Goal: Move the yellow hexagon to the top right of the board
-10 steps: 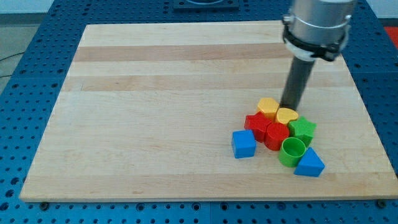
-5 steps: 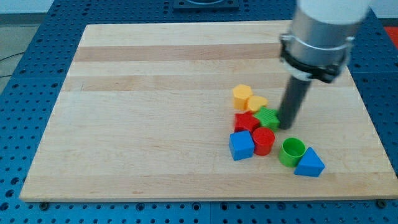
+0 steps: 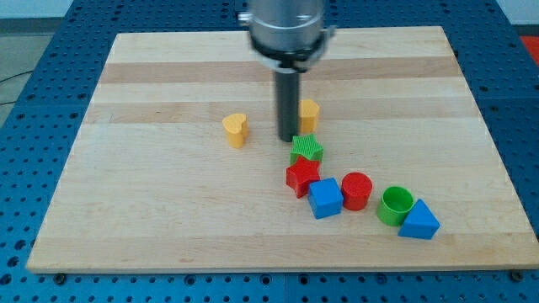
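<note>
Gripper: none fitted; the arm ends in a plain dark rod, so no open or closed state applies. My tip (image 3: pixel 288 139) rests on the wooden counter (image 3: pixel 168 210).

Camera view, the sole view. The yellow hexagon (image 3: pixel 309 113) sits just beside my tip, toward the view's right and slightly toward the top, partly hidden by the rod; contact cannot be confirmed. A yellow heart (image 3: pixel 236 130) lies apart toward the view's left of my tip. A green star (image 3: pixel 307 149) lies just below my tip, with a red star (image 3: pixel 302 176) beyond it. Further toward the view's bottom right run a blue cube (image 3: pixel 325 199), a red cylinder (image 3: pixel 356 190), a green cylinder (image 3: pixel 394 205) and a blue triangle (image 3: pixel 418 222).

Handling, by judgement: the hexagon appears small, rigid and light, likely to slide readily on the smooth wood. It should be pushed on its lower left face, squarely, since an off-centre push may spin it aside.

Count: two yellow, two green, two red, two blue; eight blocks in all.
</note>
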Motion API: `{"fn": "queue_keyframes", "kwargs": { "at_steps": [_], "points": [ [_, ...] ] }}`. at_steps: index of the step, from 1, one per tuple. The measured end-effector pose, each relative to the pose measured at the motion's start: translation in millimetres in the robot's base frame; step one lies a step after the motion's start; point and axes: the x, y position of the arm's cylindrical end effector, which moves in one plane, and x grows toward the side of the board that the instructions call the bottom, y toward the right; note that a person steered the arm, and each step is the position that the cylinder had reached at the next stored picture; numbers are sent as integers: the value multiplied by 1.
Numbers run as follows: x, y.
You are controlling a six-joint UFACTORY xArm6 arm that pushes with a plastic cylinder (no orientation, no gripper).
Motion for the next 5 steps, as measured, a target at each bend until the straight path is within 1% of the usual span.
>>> {"fn": "queue_keyframes", "kwargs": {
  "at_steps": [1,2,3,4,5],
  "points": [
    [-27,37],
    [-62,31],
    [-43,11],
    [-79,-16],
    [-90,39]
  ]
}}
